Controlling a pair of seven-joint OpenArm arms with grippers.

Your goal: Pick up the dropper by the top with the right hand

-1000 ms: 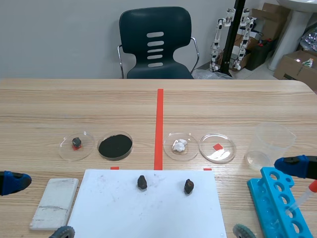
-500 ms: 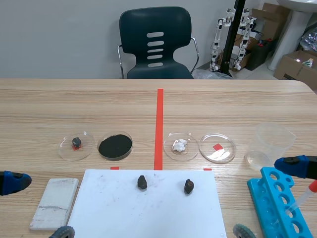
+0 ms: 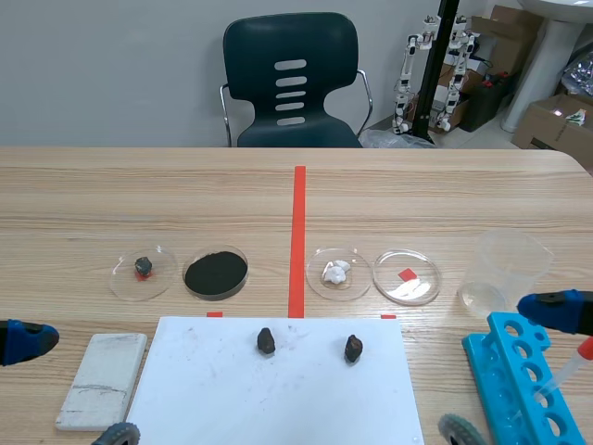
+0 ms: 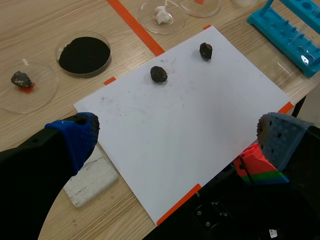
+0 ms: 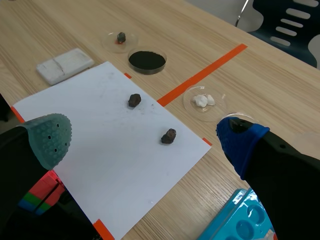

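— How does the right tool (image 5: 145, 142) stand?

— Wide open with nothing in it. Its grey-green pad and blue pad are well apart, to the right of the white sheet (image 5: 100, 115).

— And the dropper?

— The dropper (image 3: 567, 371) leans in the blue rack (image 3: 491, 357) at the near right corner of the desk (image 3: 139, 195), with its red bulb up and its clear stem down in a hole. In the scene view the right tool's blue pad shows just beyond the bulb, apart from it.

— The left tool?

— The left tool (image 4: 177, 139) is also spread wide and empty, to the left of the sheet. A white block (image 4: 92, 175) lies just beside its blue pad.

— Farther out?

— One dark lump (image 3: 266, 340) and a second lump (image 3: 353, 349) sit on the sheet's far edge. Beyond them is a row of clear dishes: the stone dish (image 3: 157, 283), the black powder dish (image 3: 246, 269), the white crumb dish (image 3: 352, 283) and the red square dish (image 3: 417, 289). A clear beaker (image 3: 505, 264) stands beyond the rack.
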